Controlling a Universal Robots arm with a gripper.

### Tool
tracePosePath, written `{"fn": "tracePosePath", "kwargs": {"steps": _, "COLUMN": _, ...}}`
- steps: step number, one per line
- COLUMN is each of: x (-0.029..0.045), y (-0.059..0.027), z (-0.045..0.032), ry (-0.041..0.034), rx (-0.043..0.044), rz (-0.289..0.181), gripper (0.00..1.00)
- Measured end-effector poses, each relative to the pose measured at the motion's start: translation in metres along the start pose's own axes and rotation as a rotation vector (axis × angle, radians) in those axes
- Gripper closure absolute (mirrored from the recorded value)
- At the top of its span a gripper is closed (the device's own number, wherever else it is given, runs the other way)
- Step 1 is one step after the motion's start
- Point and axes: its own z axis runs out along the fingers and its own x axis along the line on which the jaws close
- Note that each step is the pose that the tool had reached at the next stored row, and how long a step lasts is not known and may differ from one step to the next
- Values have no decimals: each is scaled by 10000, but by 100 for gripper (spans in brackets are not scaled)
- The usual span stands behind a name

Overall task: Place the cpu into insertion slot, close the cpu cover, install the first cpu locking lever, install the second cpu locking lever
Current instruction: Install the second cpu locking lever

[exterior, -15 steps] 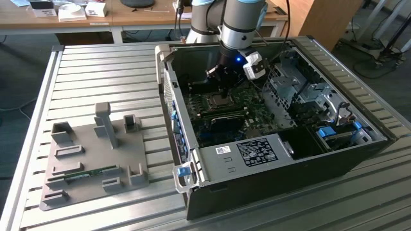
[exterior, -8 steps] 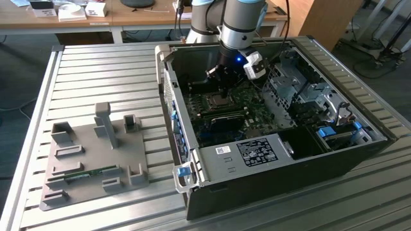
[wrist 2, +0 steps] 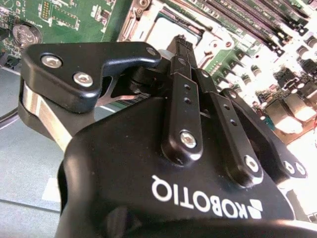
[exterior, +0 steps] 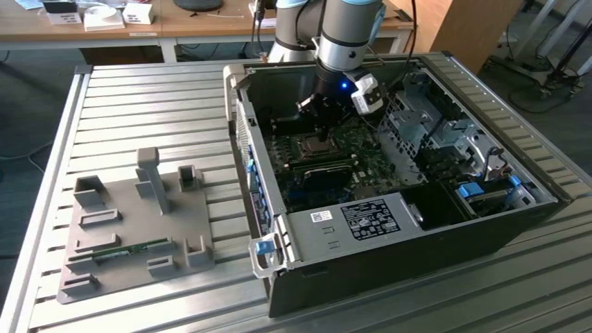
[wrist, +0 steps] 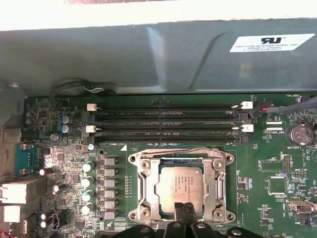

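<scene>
Silver cpu (wrist: 179,187) seated in insertion slot (wrist: 141,191) | end effector (wrist: 186,212) (fingers together, empty) at its edge

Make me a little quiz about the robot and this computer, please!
1. Where is the gripper? A) outside the case B) inside the case, beside the cpu C) high above the case
2. True or false: the cpu lies outside the case.
3. Fill in: the board around the cpu is coloured ____.

Key: 1 B. 2 False, it lies inside. 3 Green.
</scene>
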Motion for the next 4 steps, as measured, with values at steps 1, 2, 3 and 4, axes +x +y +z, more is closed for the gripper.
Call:
{"fn": "tracePosePath", "kwargs": {"steps": 1, "x": 1, "y": 1, "z": 0, "ry": 0, "rx": -1, "rz": -3, "gripper": 89}}
{"fn": "tracePosePath", "kwargs": {"steps": 2, "x": 1, "y": 1, "z": 0, "ry": 0, "rx": -1, "rz": -6, "gripper": 89}}
{"fn": "tracePosePath", "kwargs": {"steps": 3, "x": 1, "y": 1, "z": 0, "ry": 0, "rx": -1, "rz": -6, "gripper": 89}}
{"fn": "tracePosePath", "kwargs": {"steps": 4, "x": 0, "y": 1, "z": 0, "ry": 0, "rx": -1, "rz": -7, "gripper": 89}}
